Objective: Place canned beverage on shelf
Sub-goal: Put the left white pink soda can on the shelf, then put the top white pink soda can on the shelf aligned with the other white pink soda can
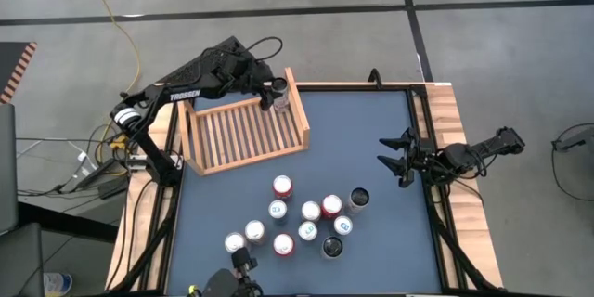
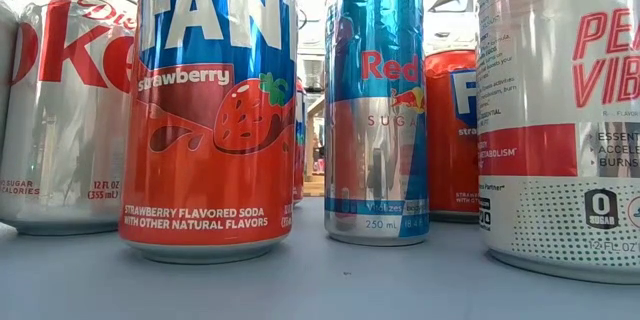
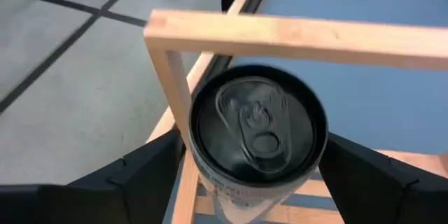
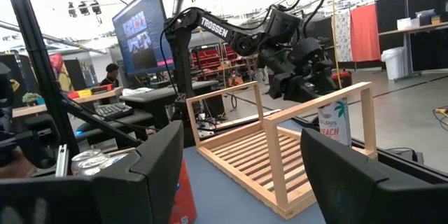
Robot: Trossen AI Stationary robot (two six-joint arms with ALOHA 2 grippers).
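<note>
The light-wood slatted shelf (image 1: pixel 243 133) lies at the table's far left. A white can with a black top (image 3: pixel 257 122) stands upright on its base in the shelf's far right corner, just inside the raised side board (image 3: pixel 280 35). It also shows in the right wrist view as a can (image 4: pixel 334 122) with peach lettering. My left gripper (image 1: pixel 277 95) reaches over the shelf's far edge and slants down. Its open fingers stand on either side of the can with a small gap on each side. My right gripper (image 1: pixel 394 160) waits open at the table's right edge.
Several more cans (image 1: pixel 306 218) stand in a cluster on the blue table top near its front middle, with a dark one (image 1: pixel 358 197) at the cluster's right. A bare strip of table lies between cluster and shelf. A person (image 4: pixel 110 75) sits at a desk beyond.
</note>
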